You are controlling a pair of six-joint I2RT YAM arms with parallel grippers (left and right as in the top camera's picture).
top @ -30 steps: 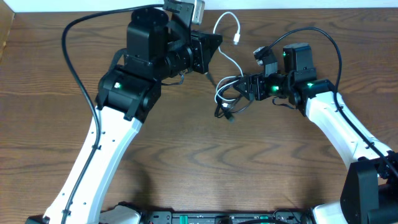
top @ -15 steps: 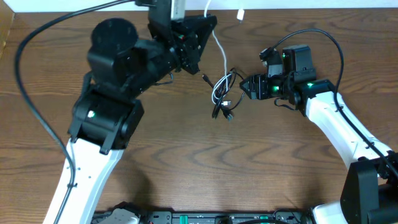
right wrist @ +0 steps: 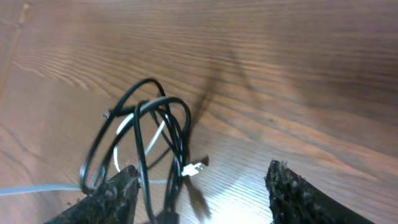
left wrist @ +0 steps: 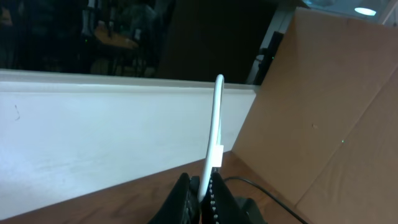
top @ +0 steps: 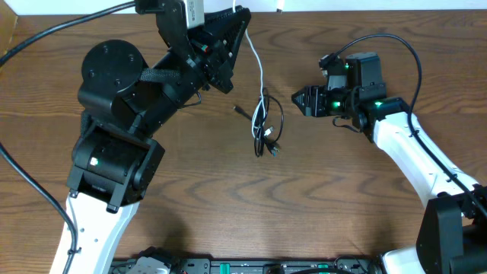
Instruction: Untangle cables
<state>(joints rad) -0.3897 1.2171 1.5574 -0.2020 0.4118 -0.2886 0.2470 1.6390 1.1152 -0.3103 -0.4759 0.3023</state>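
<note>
— Tangle above the desk (top: pixel 228 198) looks slimmer than a second ago. What moved?

— Start with the nearest part. The black cable (top: pixel 268 129) hangs above the wood as a narrow bunch of loops and has been dragged a little leftward. The right fingers (right wrist: pixel 111 198) were buried in that bunch a second ago. They have backed off and now stand just beside it, spread apart with nothing between them.

— And the white one?

— The white cable (top: pixel 261 72) no longer curls about. It runs almost straight from the bunch to the left fingers (left wrist: pixel 185 198). Those are clamped shut on it and have risen higher above the desk. Its free end (top: pixel 280 7) sticks out beyond them.

— So it's out?

— Not quite, I'd say. The right wrist view shows a white strand still threaded through the black loops. Most of the slack is gone. Pulling further may simply drag the whole bunch along unless the black cable is pinned down.
</note>
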